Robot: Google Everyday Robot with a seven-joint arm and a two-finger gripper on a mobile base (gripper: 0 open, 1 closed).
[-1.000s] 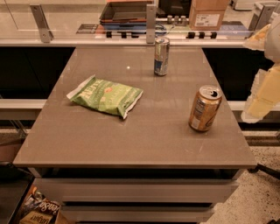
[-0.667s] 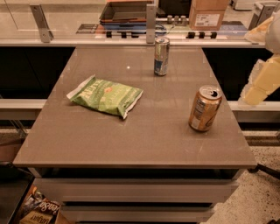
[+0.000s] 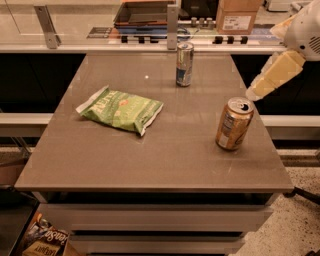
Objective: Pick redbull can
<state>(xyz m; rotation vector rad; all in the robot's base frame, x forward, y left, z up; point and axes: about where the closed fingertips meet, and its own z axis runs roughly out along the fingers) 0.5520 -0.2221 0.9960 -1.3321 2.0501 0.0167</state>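
Observation:
The redbull can [image 3: 184,64] is a slim silver-and-blue can standing upright at the far middle of the grey table [image 3: 150,160]. My gripper [image 3: 259,89] is cream-coloured and hangs at the right edge of the view, above the table's right side. It points down and left, just above and right of the gold-orange can [image 3: 233,123]. It is well to the right of the redbull can, nearer the camera, and touches nothing.
A green chip bag [image 3: 121,108] lies left of centre on the table. A counter with a tray [image 3: 142,12], a cardboard box [image 3: 237,15] and metal posts runs behind the table. A snack bag [image 3: 42,240] lies on the floor at lower left.
My arm has swung in leftward, from beside the table's right edge to above the gold-orange can. The cans and the bag have not moved.

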